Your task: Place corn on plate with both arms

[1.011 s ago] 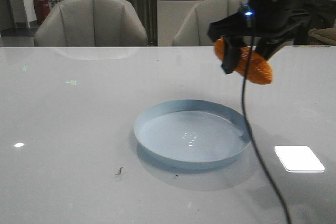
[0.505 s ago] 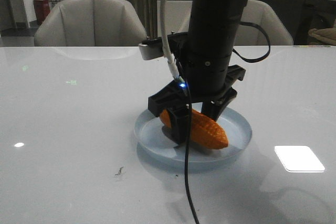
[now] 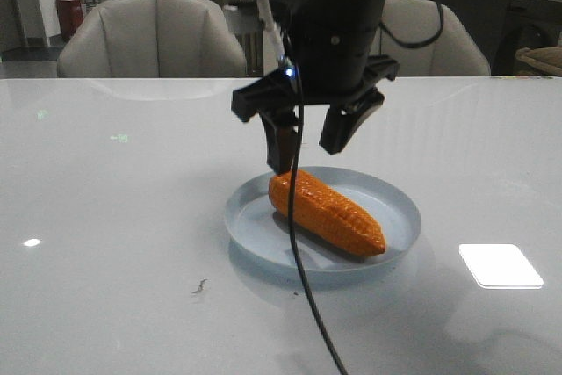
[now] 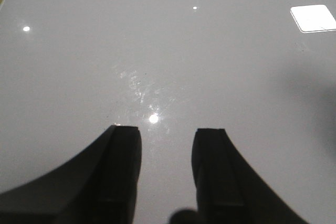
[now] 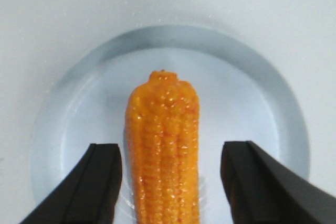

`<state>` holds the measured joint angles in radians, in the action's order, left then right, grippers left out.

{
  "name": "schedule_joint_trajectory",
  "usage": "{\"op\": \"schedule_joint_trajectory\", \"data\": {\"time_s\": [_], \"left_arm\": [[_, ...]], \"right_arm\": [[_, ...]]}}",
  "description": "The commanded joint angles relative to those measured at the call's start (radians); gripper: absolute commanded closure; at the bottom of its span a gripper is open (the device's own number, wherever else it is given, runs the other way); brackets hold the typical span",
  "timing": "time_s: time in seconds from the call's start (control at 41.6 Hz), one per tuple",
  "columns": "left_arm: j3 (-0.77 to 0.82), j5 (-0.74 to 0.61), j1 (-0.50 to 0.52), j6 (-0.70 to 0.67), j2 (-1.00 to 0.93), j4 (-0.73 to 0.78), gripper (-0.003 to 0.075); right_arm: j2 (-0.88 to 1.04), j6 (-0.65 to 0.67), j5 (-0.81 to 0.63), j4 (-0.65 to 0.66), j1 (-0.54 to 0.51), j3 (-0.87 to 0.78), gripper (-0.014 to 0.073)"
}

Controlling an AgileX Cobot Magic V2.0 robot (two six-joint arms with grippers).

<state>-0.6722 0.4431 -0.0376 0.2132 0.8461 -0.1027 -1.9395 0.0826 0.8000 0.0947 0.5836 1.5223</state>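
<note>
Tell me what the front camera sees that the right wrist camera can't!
Only the front view shows the chairs behind the table, the black cable hanging down, and that the right gripper is above the corn, not touching it.

Only the right wrist view looks straight down between the open fingers, showing the kernel rows and clear gaps on both sides of the cob.

Both show the orange corn lying inside the pale-blue plate.
</note>
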Motion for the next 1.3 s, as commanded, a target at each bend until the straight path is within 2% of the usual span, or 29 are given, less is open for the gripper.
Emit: {"op": "schedule_joint_trajectory", "data": {"time_s": [0.0, 0.217, 0.553, 0.794, 0.938, 1.107, 1.275], "left_arm": [[-0.028, -0.069, 0.0, -0.01, -0.012, -0.014, 0.0398], [-0.028, -0.069, 0.0, -0.01, -0.012, -0.014, 0.0397], [-0.028, -0.069, 0.0, -0.01, -0.012, -0.014, 0.0397], [-0.028, -0.069, 0.0, -0.01, -0.012, -0.014, 0.0397], [-0.028, -0.069, 0.0, -0.01, -0.012, -0.014, 0.0397], [-0.028, -0.071, 0.0, -0.01, -0.012, -0.014, 0.0398], [-0.028, -0.071, 0.0, -0.01, -0.012, -0.014, 0.0397]], "right_arm": [[0.101, -0.008, 0.008, 0.009, -0.023, 0.061, 0.0083], [0.244, -0.006, 0.054, 0.009, -0.11, 0.075, 0.0083], [0.546, -0.006, 0.088, 0.008, -0.39, 0.0, 0.0085], [0.786, -0.006, 0.026, -0.027, -0.568, -0.3, 0.0085], [0.937, -0.006, -0.029, -0.067, -0.64, -0.504, 0.0085], [1.059, -0.006, -0.034, -0.072, -0.655, -0.668, 0.0085], [1.12, -0.004, -0.031, -0.073, -0.655, -0.737, 0.0085]]}}
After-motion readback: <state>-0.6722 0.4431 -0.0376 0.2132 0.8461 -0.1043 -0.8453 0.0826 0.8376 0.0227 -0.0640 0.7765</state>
